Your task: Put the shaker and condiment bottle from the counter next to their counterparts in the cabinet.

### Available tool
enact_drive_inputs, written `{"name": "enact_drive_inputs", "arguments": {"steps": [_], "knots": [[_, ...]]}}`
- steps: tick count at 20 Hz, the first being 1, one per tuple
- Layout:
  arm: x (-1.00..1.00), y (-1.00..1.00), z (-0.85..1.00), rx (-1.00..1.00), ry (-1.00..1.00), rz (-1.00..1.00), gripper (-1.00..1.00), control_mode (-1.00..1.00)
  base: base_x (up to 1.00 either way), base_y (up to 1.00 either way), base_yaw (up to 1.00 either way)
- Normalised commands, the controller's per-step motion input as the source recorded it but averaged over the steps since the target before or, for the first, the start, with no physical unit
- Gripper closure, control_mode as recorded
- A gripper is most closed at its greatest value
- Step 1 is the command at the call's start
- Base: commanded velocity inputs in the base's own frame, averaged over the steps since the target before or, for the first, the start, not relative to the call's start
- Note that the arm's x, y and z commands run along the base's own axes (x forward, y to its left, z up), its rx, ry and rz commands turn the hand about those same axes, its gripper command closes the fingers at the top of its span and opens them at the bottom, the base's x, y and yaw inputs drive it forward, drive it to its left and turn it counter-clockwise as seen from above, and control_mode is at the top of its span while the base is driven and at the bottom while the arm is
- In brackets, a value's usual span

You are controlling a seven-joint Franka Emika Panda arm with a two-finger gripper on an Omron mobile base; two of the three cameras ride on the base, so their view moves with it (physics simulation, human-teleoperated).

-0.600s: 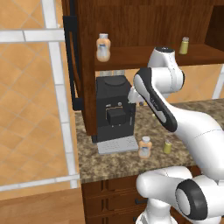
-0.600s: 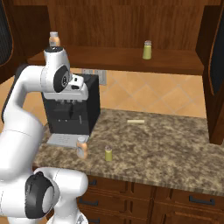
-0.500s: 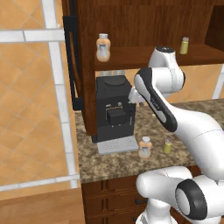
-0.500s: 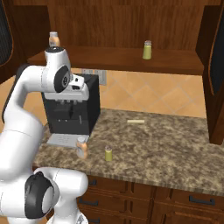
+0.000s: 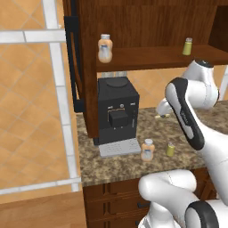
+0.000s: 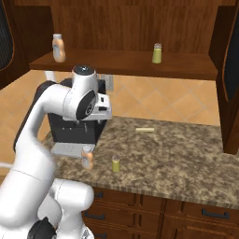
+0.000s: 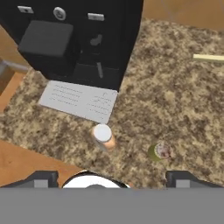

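Observation:
The peach-orange condiment bottle (image 5: 147, 149) (image 6: 87, 156) (image 7: 103, 136) stands on the granite counter (image 6: 177, 158) in front of the coffee machine's tray. The tiny yellow-green shaker (image 5: 170, 149) (image 6: 115, 164) (image 7: 161, 151) stands just to its right. Their counterparts sit on the cabinet shelf (image 6: 126, 63): a matching bottle (image 5: 104, 48) (image 6: 58, 47) at the left, a matching shaker (image 5: 187, 46) (image 6: 157, 53) further right. My gripper (image 7: 112, 180) hangs open and empty high above the counter, looking down on both counter items; its fingertips (image 7: 41, 178) stand wide apart.
A black coffee machine (image 5: 116, 113) (image 6: 74, 128) with a grey drip tray (image 7: 78, 100) stands under the shelf's left end. A pale thin stick (image 6: 144, 130) (image 7: 209, 57) lies further back on the counter. The open cabinet door with its black handle (image 5: 73, 58) juts out at the left.
The arm has swung to the right and slightly lower, away from the coffee machine's front. The bottles and shakers stay in place.

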Motion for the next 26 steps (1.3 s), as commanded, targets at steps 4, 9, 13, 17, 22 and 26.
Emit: {"name": "enact_drive_inputs", "arguments": {"steps": [4, 9, 13, 17, 22, 26], "knots": [[-0.80, -0.66, -0.49, 0.12, -0.20, 0.08, -1.00, -1.00, 0.00, 0.00, 0.00], [-0.48, -0.74, -0.43, 0.13, -0.20, 0.00, -1.00, -1.00, 0.00, 0.00, 0.00], [-0.42, -0.52, -0.37, 0.08, -0.11, 0.02, -1.00, -1.00, 0.00, 0.00, 0.00], [-0.06, -0.12, -0.25, 0.05, -0.11, 0.08, -1.00, -1.00, 0.00, 0.00, 0.00], [0.00, 0.03, -0.36, -0.01, -0.04, 0.07, -1.00, -1.00, 0.00, 0.00, 0.00], [0.08, -0.02, -0.39, 0.00, -0.13, 0.05, -1.00, -1.00, 0.00, 0.00, 0.00]]}}
